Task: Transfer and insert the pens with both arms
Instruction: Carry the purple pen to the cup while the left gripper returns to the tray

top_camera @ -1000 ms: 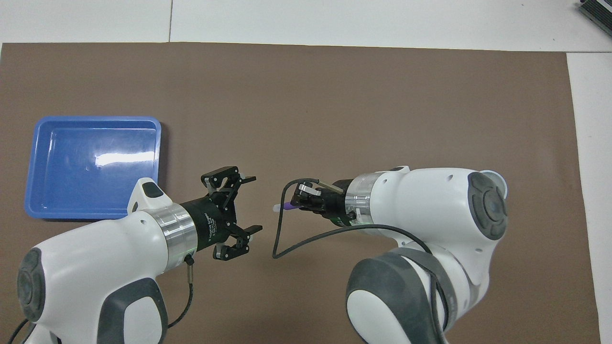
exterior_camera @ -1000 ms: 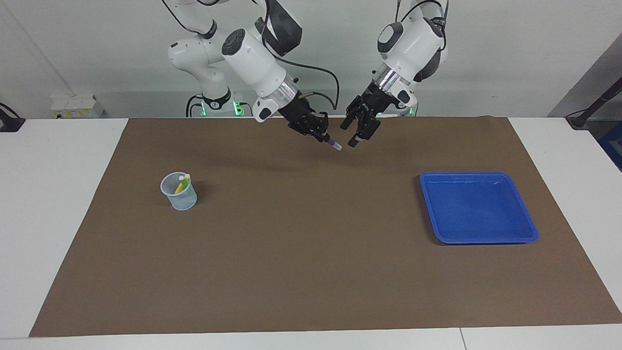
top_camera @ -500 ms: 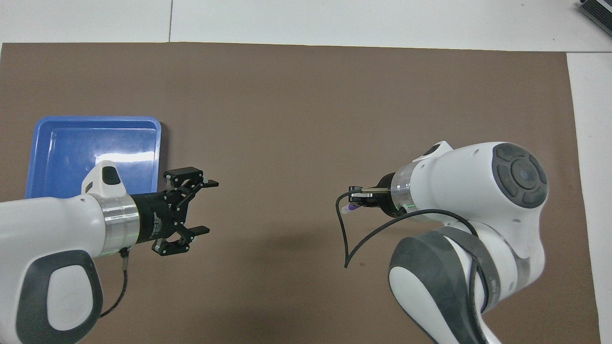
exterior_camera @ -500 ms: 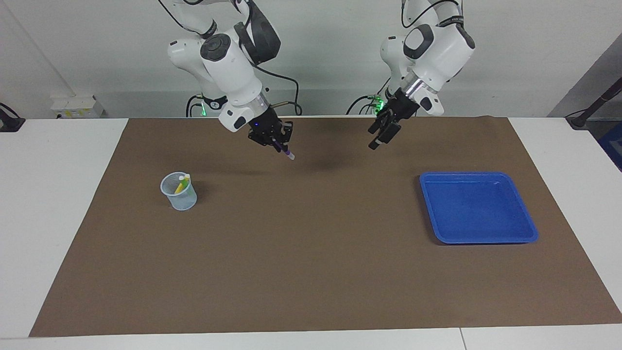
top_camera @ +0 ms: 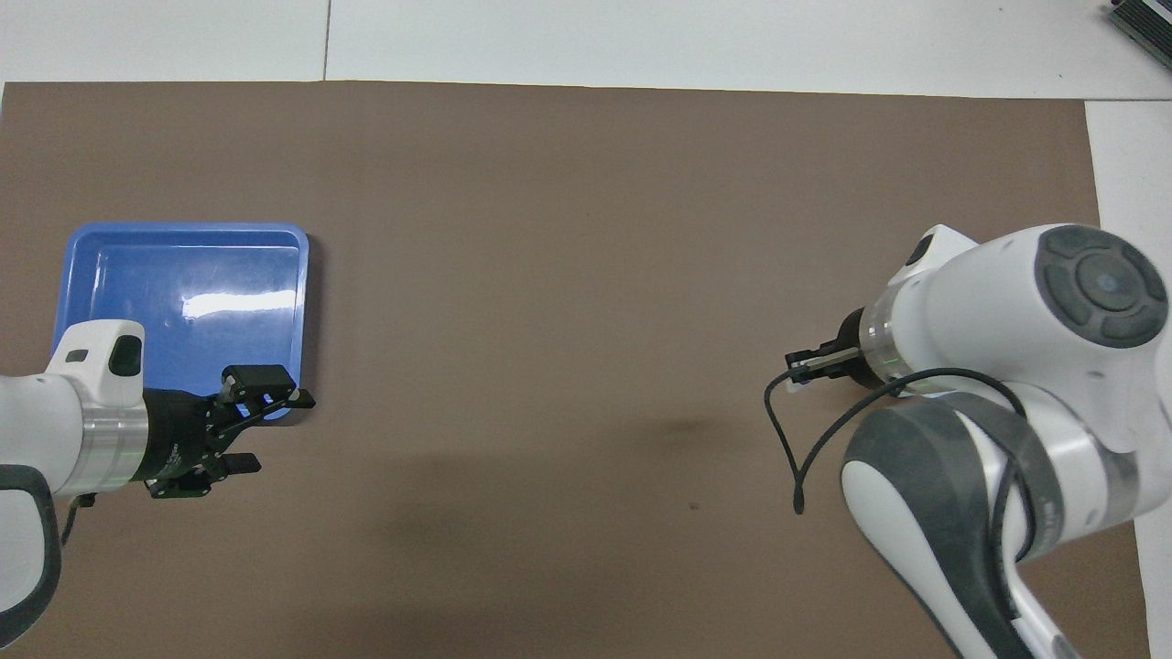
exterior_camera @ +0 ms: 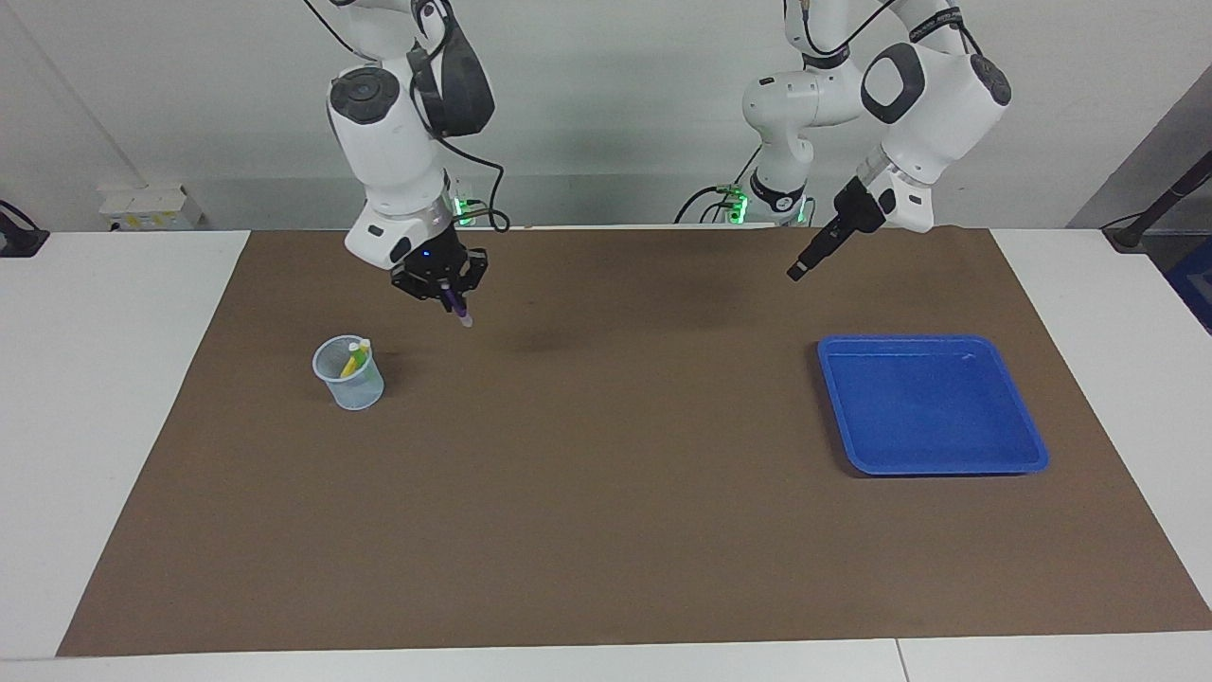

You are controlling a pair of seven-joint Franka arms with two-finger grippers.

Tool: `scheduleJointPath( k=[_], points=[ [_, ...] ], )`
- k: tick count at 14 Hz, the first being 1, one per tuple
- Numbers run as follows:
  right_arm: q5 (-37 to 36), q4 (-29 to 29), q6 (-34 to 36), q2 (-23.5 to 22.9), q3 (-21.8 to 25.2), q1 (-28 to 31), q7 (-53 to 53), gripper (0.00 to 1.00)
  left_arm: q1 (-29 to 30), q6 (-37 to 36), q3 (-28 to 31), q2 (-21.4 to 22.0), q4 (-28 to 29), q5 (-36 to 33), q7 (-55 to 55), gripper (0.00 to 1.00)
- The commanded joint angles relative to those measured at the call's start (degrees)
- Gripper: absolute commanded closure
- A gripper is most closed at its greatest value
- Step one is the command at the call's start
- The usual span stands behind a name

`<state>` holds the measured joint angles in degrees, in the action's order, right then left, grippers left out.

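My right gripper (exterior_camera: 445, 292) is shut on the purple pen (exterior_camera: 458, 310), which points down with its pale end lowest, in the air over the mat beside the clear cup (exterior_camera: 355, 390). The cup holds the yellow pen (exterior_camera: 350, 364) and the green pen (exterior_camera: 360, 356). In the overhead view the right arm hides the cup, and only the gripper's edge (top_camera: 806, 369) shows. My left gripper (exterior_camera: 800, 270) is open and empty. It hangs over the mat by the edge of the blue tray (exterior_camera: 933, 407) nearest the robots, and it also shows in the overhead view (top_camera: 273, 430).
The blue tray (top_camera: 183, 231) is empty and lies toward the left arm's end of the table. A brown mat (exterior_camera: 606, 521) covers the middle of the white table. A black cable (top_camera: 787, 448) loops from the right wrist.
The two grippers have drawn apart from the middle. The right one has carried the purple pen toward the cup and turned it downward. The left one has pulled back toward the tray, open.
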<state>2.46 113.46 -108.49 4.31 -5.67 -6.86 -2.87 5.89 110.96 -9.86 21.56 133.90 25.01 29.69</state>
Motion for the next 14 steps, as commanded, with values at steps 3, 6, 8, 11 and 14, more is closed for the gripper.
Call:
scheduleJointPath(
  k=[3, 6, 8, 11, 14],
  points=[
    [-6.22, -1.22, 1.09, 0.53, -0.57, 6.24, -16.79, 1.0, 6.93, -3.03, -0.43, 0.51, -2.15, -10.23, -21.73, 0.0],
    [-9.22, -0.52, -1.79, 0.53, -0.57, 8.08, -23.92, 1.0, 7.73, -3.21, -0.43, -0.28, -3.64, -15.51, -27.83, 0.0],
    [-9.23, 1.14, -3.9, 0.53, -0.57, 10.02, -25.95, 1.0, 7.73, -4.69, -0.51, -1.34, -5.83, -16.04, -27.4, 0.0],
    [-9.23, 6.32, -9.79, 0.7, -0.57, 12.04, -27.53, 1.0, 7.47, -4.7, -0.51, -2.83, -8.65, -17.96, -27.49, 0.0],
    [-9.14, 8.88, -12.7, 0.0, -0.57, 13.27, -27.19, 1.0, 6.76, -4.62, -0.52, -4.77, -11.12, -19.82, -27.67, 0.0]
  ],
)
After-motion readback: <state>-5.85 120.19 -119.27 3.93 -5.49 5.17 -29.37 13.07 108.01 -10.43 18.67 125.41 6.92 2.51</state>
